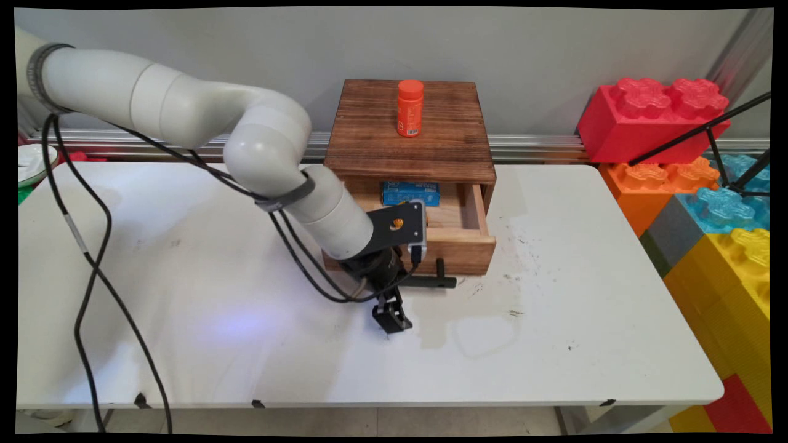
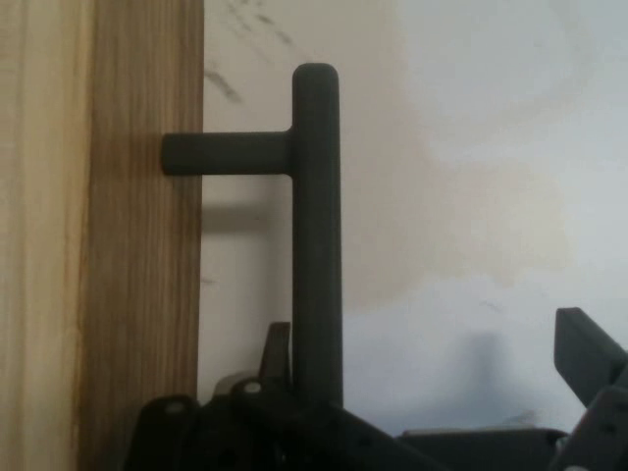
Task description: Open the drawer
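Your gripper [image 1: 391, 319] hangs low over the white table [image 1: 554, 344], just in front of the small wooden cabinet [image 1: 410, 129]. The drawer [image 1: 458, 237] of this cabinet stands pulled out toward you, and a blue box [image 1: 410, 193] lies inside it, near the back. On top of the cabinet an orange bottle [image 1: 410, 107] stands upright.

In the hand view you see the black handle [image 2: 316, 226] of the drawer, a bar on a short post fixed to the wooden front [image 2: 98, 235]. One finger [image 2: 277, 355] stands between the bar and the wood, just beside the bar, and the other finger [image 2: 589, 355] is well apart on the far side. So the jaws are wide open around the bar and they hold nothing.

To the right of the table you can see big toy bricks [image 1: 652, 117] stacked up.
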`<state>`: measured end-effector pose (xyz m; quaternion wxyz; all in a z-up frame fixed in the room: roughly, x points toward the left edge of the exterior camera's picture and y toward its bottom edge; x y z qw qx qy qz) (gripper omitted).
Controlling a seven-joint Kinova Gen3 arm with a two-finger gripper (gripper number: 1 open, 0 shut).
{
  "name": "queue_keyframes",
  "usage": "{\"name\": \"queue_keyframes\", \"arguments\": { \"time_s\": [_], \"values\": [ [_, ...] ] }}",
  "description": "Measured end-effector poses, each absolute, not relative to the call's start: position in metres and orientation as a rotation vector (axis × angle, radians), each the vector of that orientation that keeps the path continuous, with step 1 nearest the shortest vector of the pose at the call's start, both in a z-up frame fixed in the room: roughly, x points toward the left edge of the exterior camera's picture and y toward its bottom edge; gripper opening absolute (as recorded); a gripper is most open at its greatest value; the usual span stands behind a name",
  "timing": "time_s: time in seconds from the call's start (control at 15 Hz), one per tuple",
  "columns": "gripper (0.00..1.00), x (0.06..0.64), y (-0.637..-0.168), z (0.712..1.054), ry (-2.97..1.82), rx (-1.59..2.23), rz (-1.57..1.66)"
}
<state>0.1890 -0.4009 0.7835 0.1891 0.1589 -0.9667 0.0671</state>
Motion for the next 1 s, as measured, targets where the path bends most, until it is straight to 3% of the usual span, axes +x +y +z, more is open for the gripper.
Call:
{"name": "queue_keyframes", "arguments": {
  "time_s": [1.0],
  "values": [
    [1.0,0.17,-0.325,0.788,-2.707,0.405,0.113]
  ]
}}
